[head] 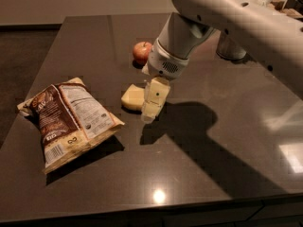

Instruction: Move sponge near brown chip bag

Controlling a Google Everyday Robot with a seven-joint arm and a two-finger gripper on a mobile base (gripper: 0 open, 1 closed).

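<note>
The sponge (132, 97), a pale yellow foam block, lies on the dark table (199, 174) just right of the brown chip bag (66, 119), a short gap apart. The bag lies flat at the left with its printed cream panel and barcode facing up. My gripper (150, 109) hangs from the white arm (227, 13) and points down at the sponge's right side, close to the table top. It covers the sponge's right edge. It no longer has hold of the sponge.
A red apple (142, 52) sits behind the sponge, close to the arm's wrist. A grey cylindrical object (229, 48) stands at the back right. The table's front edge (151, 212) runs along the bottom and its left edge is beside the bag.
</note>
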